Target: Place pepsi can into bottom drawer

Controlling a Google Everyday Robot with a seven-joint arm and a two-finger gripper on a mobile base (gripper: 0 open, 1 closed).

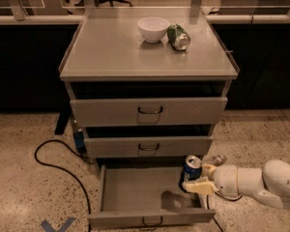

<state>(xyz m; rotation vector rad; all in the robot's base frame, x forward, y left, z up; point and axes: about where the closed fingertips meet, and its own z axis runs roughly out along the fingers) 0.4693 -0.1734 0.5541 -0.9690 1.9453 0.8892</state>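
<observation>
The pepsi can point(191, 171) is dark blue with a silver top and stands upright in my gripper point(201, 177). The gripper is shut on it from the right side. The can hangs over the right part of the bottom drawer point(147, 193), which is pulled open and shows a bare grey floor with the can's shadow on it. The drawer's dark loop handle point(152, 221) is at the front. My white arm point(261, 182) comes in from the right edge, low above the floor.
The two upper grey drawers point(149, 111) stand slightly open. On the cabinet top point(111, 47) sit a white bowl point(153, 29) and a green can point(178, 36) lying on its side. A black cable point(53, 158) loops on the speckled floor at the left.
</observation>
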